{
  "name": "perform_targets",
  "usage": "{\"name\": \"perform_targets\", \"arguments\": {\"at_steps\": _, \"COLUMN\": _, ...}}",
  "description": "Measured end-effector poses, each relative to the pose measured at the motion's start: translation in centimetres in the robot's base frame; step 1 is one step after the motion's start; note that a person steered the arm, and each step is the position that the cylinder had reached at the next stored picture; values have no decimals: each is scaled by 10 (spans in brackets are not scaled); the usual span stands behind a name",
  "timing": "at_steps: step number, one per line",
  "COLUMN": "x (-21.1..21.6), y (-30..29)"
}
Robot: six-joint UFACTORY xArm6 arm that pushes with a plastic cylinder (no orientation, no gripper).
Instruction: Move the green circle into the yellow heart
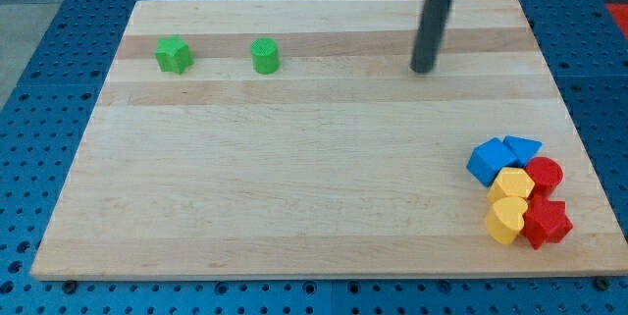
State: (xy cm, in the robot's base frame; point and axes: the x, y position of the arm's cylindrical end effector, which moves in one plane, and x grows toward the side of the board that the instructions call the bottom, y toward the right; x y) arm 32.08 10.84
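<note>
The green circle is a short green cylinder near the view's top, left of centre. The yellow heart lies at the view's bottom right, in a tight cluster of blocks. My tip rests on the board near the view's top, well to the right of the green circle and far above the yellow heart. It touches no block.
A green star sits left of the green circle. The cluster holds a blue cube, a blue triangle, a yellow hexagon, a red circle and a red star. The wooden board lies on a blue pegboard.
</note>
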Motion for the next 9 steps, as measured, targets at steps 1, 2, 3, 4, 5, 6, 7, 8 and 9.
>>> {"name": "perform_targets", "arguments": {"at_steps": 1, "x": -57, "y": -78}}
{"name": "perform_targets", "arguments": {"at_steps": 2, "x": -66, "y": -160}}
{"name": "perform_targets", "arguments": {"at_steps": 3, "x": -23, "y": -197}}
{"name": "perform_targets", "arguments": {"at_steps": 4, "x": 50, "y": -199}}
{"name": "perform_targets", "arguments": {"at_steps": 5, "x": 99, "y": -199}}
{"name": "perform_targets", "arguments": {"at_steps": 6, "x": 97, "y": -197}}
{"name": "perform_targets", "arguments": {"at_steps": 7, "x": 72, "y": -209}}
{"name": "perform_targets", "arguments": {"at_steps": 8, "x": 90, "y": -242}}
{"name": "perform_targets", "arguments": {"at_steps": 9, "x": 156, "y": -203}}
